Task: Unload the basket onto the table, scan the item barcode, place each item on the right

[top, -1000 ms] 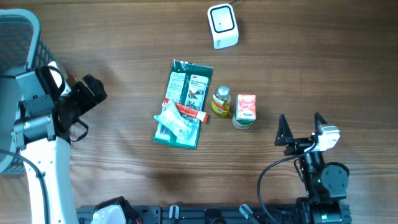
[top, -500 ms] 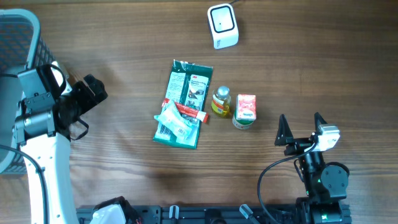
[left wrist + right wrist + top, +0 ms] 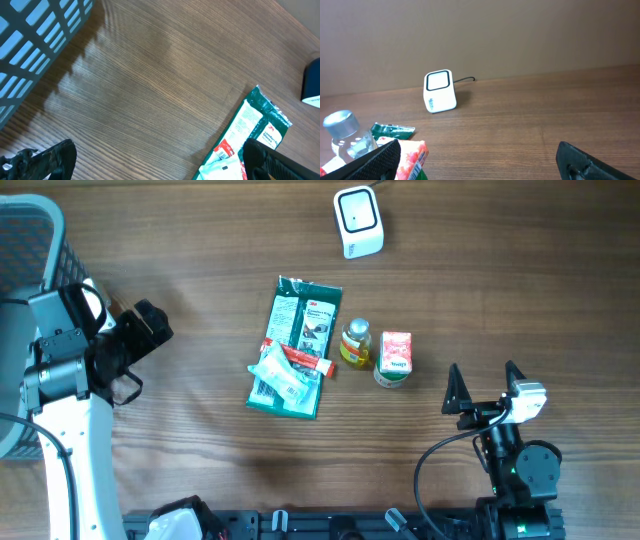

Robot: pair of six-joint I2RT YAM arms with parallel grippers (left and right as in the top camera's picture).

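Right gripper is hovering with jaws spread wide and nothing between them, just beside the red-labelled tub. Left gripper is gaping empty too, over by the basket. The items are sitting packed close together mid-table: tub, small yellow bottle, green packet. The scanner is waiting well apart at the far edge, its window facing this side. For a clean pick I'd be taking the tub by its free outer side (the bottle is crowding the other) and gripping clear of the barcode, which I can't make out from here, so it can be turned toward that window.
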